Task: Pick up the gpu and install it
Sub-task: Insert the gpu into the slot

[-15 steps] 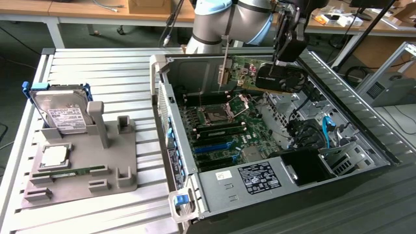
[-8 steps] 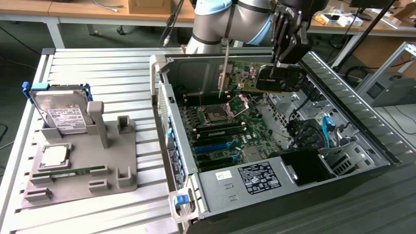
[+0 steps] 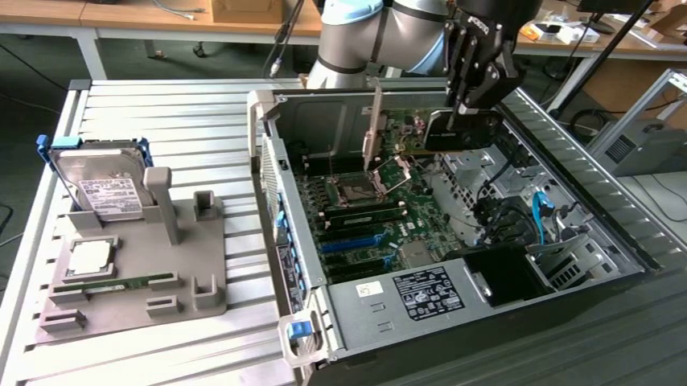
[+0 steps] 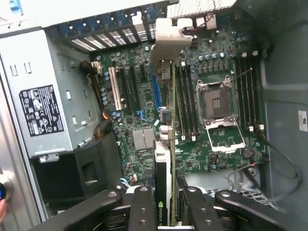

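Two black gripper fingers clamp the black-shrouded green gpu edge-on above the green motherboard; keeping it slot-parallel probably matters most.

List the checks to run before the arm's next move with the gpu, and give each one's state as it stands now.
1. Grip on the gpu: ok. The gripper is shut on it, with a finger on each side.
2. Gpu over the open case: ok. It hangs above the motherboard.
3. Gpu seated in a slot: not ok. The card is clear of the board.
4. Slots free: ok. The white slot and the blue slot hold no card.
5. Card edge lined up with a slot: cannot tell.
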`<state>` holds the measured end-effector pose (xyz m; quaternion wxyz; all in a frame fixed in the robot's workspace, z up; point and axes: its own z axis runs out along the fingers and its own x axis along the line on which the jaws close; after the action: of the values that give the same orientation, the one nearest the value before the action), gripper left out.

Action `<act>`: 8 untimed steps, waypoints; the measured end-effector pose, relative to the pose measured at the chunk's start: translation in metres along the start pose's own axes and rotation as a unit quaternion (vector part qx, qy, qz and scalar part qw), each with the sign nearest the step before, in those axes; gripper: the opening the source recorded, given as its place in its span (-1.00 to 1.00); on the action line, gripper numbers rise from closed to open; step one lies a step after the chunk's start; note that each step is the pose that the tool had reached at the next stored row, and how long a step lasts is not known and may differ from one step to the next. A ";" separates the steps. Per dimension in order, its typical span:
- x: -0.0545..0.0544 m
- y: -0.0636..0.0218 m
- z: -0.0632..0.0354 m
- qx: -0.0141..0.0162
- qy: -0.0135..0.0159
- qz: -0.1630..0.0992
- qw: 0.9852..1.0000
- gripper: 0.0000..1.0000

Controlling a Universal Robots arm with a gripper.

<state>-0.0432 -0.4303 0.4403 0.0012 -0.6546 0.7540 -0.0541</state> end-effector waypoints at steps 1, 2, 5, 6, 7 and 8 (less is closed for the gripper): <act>0.000 0.0000 0.0001 0.001 -0.001 -0.009 1.000 -0.47; 0.000 0.0000 0.0003 0.001 -0.001 -0.017 1.000 -0.47; 0.000 0.0000 0.0004 0.002 -0.002 -0.025 1.000 -0.47; 0.000 0.0000 0.0003 0.002 -0.002 -0.025 1.000 -0.47; 0.000 0.0000 0.0003 0.002 -0.002 -0.025 1.000 -0.47; 0.000 0.0001 0.0003 0.002 -0.002 -0.025 1.000 -0.47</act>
<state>-0.0432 -0.4303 0.4400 0.0024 -0.6734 0.7373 -0.0544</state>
